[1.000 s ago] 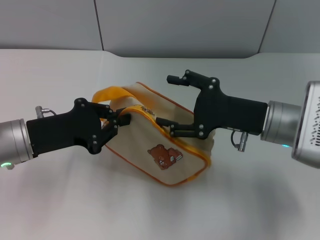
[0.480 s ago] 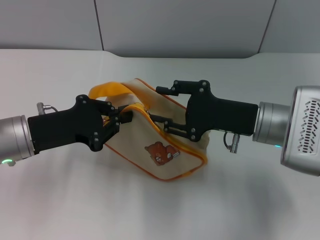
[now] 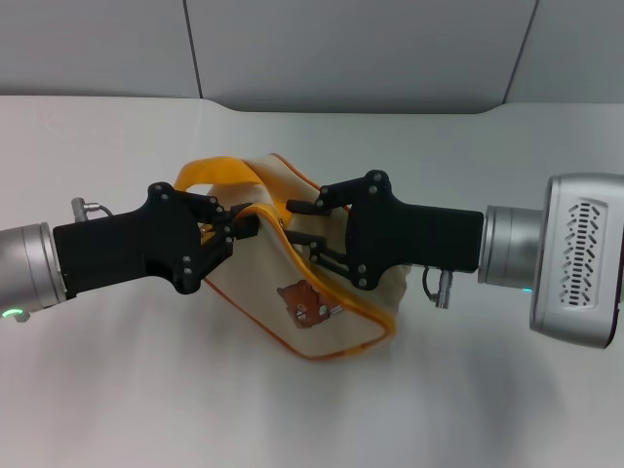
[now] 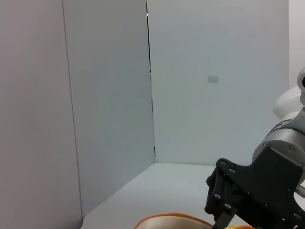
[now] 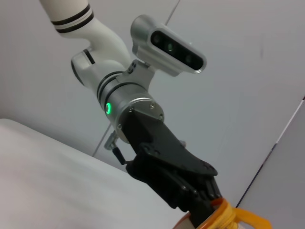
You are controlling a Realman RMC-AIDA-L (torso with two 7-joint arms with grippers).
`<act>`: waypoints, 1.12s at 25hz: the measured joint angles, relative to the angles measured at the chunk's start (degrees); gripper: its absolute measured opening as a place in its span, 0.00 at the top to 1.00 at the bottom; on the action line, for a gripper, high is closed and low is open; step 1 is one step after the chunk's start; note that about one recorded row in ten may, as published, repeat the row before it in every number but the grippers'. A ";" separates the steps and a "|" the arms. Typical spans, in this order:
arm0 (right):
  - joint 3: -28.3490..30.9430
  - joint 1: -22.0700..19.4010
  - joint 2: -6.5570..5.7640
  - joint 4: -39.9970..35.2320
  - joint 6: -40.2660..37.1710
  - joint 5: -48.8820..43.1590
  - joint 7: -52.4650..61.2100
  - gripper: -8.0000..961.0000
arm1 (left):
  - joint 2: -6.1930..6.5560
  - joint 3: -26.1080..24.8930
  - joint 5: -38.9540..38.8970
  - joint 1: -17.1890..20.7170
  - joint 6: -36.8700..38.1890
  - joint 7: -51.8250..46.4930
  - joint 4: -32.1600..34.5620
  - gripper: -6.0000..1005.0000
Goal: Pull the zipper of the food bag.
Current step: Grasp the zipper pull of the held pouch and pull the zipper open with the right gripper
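The cream food bag (image 3: 252, 283), with orange-yellow piping and a brown bear picture (image 3: 305, 300), lies tilted at the table's middle. Its strap (image 3: 210, 172) loops up at the left end. My left gripper (image 3: 240, 226) is shut on that left end of the bag, where the strap joins; the right wrist view shows its fingers (image 5: 202, 198) pinching orange fabric. My right gripper (image 3: 300, 224) is over the bag's top, jaws a little apart, both fingers on the far side of the zipper band (image 3: 277, 222). The silver pull tab is hidden between the fingers.
The bag rests on a white table (image 3: 117, 390) with grey wall panels (image 3: 341, 49) behind. The right arm's black gripper housing (image 4: 248, 195) and a bit of strap (image 4: 167, 219) show in the left wrist view.
My right gripper has moved left along the bag's top and its jaws have narrowed. The bag has shifted slightly left and tilted more. The left gripper has kept its hold.
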 joint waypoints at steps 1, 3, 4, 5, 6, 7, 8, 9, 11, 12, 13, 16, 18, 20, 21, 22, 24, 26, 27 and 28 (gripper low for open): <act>0.00 0.00 0.00 0.00 0.00 0.00 0.00 0.65 | 0.00 -0.01 0.00 -0.01 0.00 0.05 0.00 0.94; -0.12 0.09 0.00 0.10 0.07 0.00 0.00 0.67 | 0.00 -0.09 0.01 -0.05 0.01 0.14 0.01 0.94; -0.13 0.13 0.00 0.11 0.13 0.00 -0.01 0.68 | 0.00 -0.12 0.01 -0.07 0.01 0.14 0.07 0.94; -0.13 0.13 0.00 0.12 0.12 0.00 -0.01 0.69 | 0.00 -0.16 0.02 -0.10 0.02 0.14 0.24 0.94; -0.13 0.13 0.00 0.12 0.12 0.00 -0.01 0.70 | -0.01 -0.17 0.02 -0.13 0.02 0.12 0.37 0.94; -0.16 0.13 0.00 0.12 0.07 0.00 -0.01 0.71 | -0.05 -0.17 0.03 -0.14 0.02 0.09 0.49 0.94; -0.16 0.13 0.00 0.12 0.07 0.00 -0.01 0.70 | -0.09 -0.17 0.03 -0.14 0.02 0.06 0.53 0.94; -0.22 0.15 0.00 0.12 0.08 -0.01 -0.01 0.70 | -0.17 -0.14 0.04 -0.14 0.04 0.06 0.53 0.94; -0.22 0.19 0.00 0.12 0.08 -0.01 -0.05 0.70 | -0.18 -0.14 0.04 -0.14 0.07 0.06 0.54 0.94; -0.15 0.25 0.00 0.26 -0.11 0.01 -0.40 0.70 | -0.23 -0.15 0.04 -0.14 0.14 0.06 0.54 0.94; -0.15 0.25 0.00 0.26 -0.11 0.01 -0.40 0.71 | -0.23 -0.15 0.04 -0.14 0.14 0.06 0.54 0.94; 0.12 0.49 0.00 1.07 -0.37 0.06 -0.88 0.74 | -0.29 -0.16 0.04 -0.14 0.32 0.06 0.55 0.94; 0.19 0.68 0.00 1.70 -0.39 0.08 -1.46 0.76 | -0.33 -0.15 0.04 -0.12 0.63 0.06 0.55 0.94; 0.25 0.81 0.00 2.54 -0.33 0.10 -2.81 0.77 | -0.34 -0.14 0.05 -0.01 0.85 0.07 0.52 0.94; 0.29 0.91 0.00 2.96 -0.22 0.11 -3.59 0.78 | -0.34 -0.14 0.05 -0.01 0.85 0.07 0.52 0.94; 0.37 1.06 0.00 3.40 -0.06 0.33 -4.29 0.79 | -0.35 -0.13 0.05 0.17 0.90 0.09 0.52 0.94; 0.33 1.09 0.00 3.44 -0.05 0.47 -4.35 0.81 | -0.35 -0.13 0.05 0.26 0.93 0.11 0.53 0.94; 0.23 1.09 0.00 3.45 -0.08 0.69 -4.35 0.83 | -0.36 -0.14 -0.15 0.45 0.99 0.19 0.52 0.94; 0.16 0.97 0.00 3.33 -0.11 0.73 -4.35 0.84 | -0.36 -0.29 -0.34 0.57 0.99 0.27 0.41 0.94; 0.16 0.97 0.00 3.33 -0.11 0.73 -4.35 0.88 | -0.36 -0.29 -0.34 0.57 0.99 0.27 0.41 0.94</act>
